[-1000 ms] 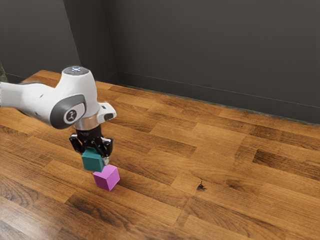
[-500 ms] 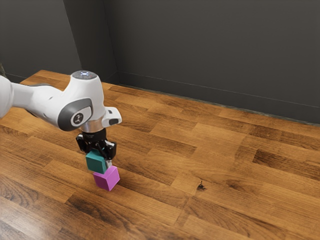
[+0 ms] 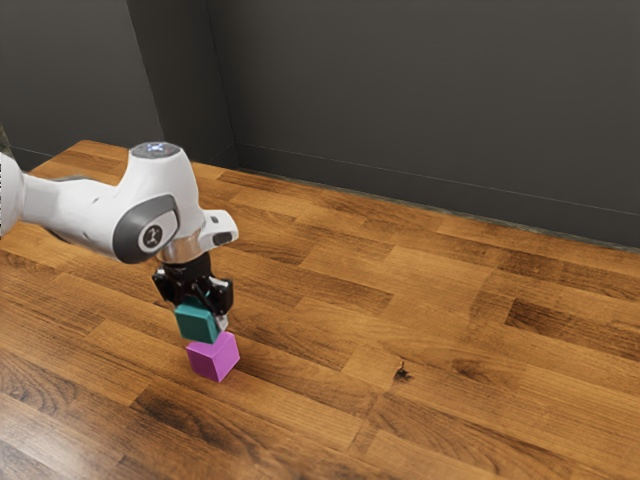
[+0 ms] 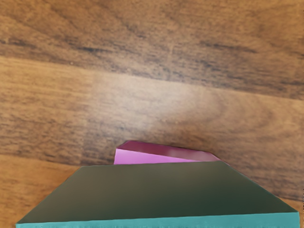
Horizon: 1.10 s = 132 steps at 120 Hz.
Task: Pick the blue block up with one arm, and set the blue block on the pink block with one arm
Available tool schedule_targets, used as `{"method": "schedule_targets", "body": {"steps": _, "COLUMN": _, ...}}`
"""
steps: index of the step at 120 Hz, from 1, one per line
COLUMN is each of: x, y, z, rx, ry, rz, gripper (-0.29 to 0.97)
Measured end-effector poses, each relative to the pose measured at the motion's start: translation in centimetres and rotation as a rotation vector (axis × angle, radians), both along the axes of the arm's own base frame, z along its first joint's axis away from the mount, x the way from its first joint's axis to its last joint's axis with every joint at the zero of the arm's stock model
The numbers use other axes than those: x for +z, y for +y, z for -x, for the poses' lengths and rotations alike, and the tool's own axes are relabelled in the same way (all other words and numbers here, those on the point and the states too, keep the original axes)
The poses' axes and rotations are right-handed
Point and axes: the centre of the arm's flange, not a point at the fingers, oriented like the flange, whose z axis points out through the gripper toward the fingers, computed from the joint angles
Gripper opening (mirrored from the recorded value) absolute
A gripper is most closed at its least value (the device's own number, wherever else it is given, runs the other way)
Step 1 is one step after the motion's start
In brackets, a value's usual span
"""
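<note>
The gripper [image 3: 197, 306] pinches the blue block [image 3: 196, 323] from two sides, directly over the pink block [image 3: 213, 358] and a shade toward the exterior view's left, touching or just above it, I cannot tell which, so the coming move is probably straight down.
</note>
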Motion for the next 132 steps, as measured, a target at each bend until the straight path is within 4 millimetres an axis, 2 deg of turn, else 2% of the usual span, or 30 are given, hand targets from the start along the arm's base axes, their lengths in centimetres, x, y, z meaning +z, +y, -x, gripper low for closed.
{"method": "schedule_targets", "body": {"steps": 48, "x": -1.3, "y": -0.1, "z": -0.2, "rx": -0.011, "ry": 0.008, "rz": 0.012, "gripper": 0.31}}
{"method": "schedule_targets", "body": {"steps": 107, "x": -1.4, "y": 0.3, "z": 0.3, "rx": -0.103, "ry": 0.008, "rz": 0.013, "gripper": 0.31}}
{"method": "schedule_targets", "body": {"steps": 116, "x": -1.3, "y": 0.4, "z": 0.3, "rx": -0.112, "ry": 0.007, "rz": 0.016, "gripper": 0.43}}
{"method": "schedule_targets", "body": {"steps": 132, "x": -1.2, "y": 0.4, "z": 0.3, "rx": -0.134, "ry": 0.006, "rz": 0.022, "gripper": 0.52}}
